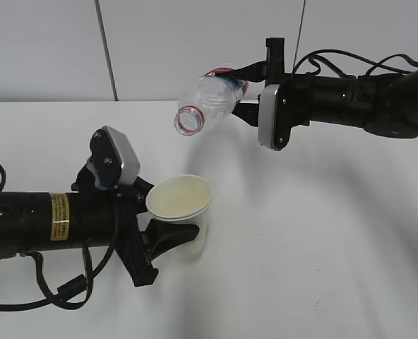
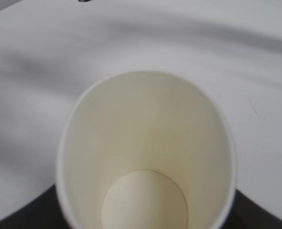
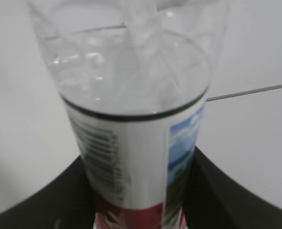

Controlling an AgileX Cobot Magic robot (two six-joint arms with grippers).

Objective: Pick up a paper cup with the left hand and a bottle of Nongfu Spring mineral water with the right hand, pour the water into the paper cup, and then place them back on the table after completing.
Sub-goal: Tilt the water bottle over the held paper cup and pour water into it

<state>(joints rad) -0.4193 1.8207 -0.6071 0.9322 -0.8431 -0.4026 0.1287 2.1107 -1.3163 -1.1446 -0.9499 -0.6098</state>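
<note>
My left gripper (image 1: 168,234) is shut on a white paper cup (image 1: 180,200), open side up, low over the white table (image 1: 322,233); I cannot tell if its base touches. The left wrist view looks into the cup (image 2: 146,152); its cream bottom shows no water. My right gripper (image 1: 250,90) is shut on a clear Nongfu Spring bottle (image 1: 209,101) with a red and white label. The bottle is tilted, its uncapped mouth pointing down-left, above and slightly behind the cup. No stream shows. The right wrist view shows the bottle (image 3: 131,124) between the black fingers (image 3: 212,191).
A grey wall with a vertical seam (image 1: 106,49) stands behind the table. Cables trail from both arms, one loop (image 1: 61,289) lying by the left arm at the front left.
</note>
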